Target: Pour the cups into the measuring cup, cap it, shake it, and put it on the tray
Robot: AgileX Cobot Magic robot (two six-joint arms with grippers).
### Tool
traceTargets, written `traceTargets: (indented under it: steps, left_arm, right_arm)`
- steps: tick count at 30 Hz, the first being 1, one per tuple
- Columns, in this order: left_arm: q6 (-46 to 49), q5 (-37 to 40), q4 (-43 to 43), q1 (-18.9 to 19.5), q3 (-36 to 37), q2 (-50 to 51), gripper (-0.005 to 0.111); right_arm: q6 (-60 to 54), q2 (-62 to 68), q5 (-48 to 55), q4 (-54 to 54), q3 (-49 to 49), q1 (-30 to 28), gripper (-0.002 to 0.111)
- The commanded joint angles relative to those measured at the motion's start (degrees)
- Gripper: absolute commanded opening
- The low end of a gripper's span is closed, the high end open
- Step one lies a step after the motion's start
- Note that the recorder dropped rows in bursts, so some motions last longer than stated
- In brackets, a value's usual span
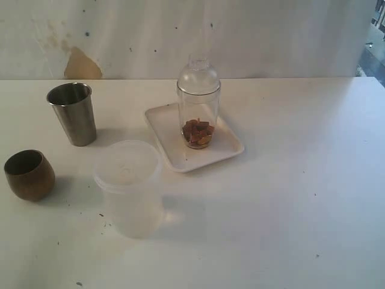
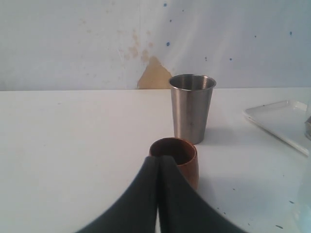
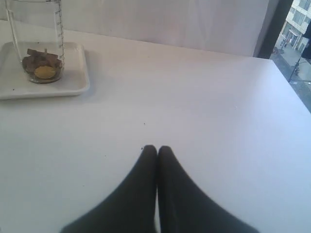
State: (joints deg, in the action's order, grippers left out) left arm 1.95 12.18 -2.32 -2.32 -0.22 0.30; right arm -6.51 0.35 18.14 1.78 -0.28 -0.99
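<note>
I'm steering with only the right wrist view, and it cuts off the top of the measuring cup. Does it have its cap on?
Observer: Yes. The exterior view shows a clear domed cap on the measuring cup, which stands on the tray.
Operator: Where are the other cups?
Observer: The steel cup stands upright left of the tray. The wooden cup sits further left, nearer the camera.
Operator: What's my other arm doing?
Observer: The left gripper is shut and holds nothing, with the wooden cup just beyond its tips.
</note>
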Motion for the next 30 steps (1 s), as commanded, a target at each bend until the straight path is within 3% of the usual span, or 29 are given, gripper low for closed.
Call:
traceTargets:
  steps: [1, 30]
  left_arm:
    - [-0.2, -0.6, -0.3, -0.1, 0.2, -0.3, 0.0]
    - [-0.2, -0.6, -0.3, -0.1, 0.2, -0.3, 0.0]
  right_arm:
    - [0.6, -0.3, 0.6, -0.4, 0.3, -0.3, 0.0]
    - [0.6, -0.3, 1.3, -0.4, 0.3, -0.3, 0.0]
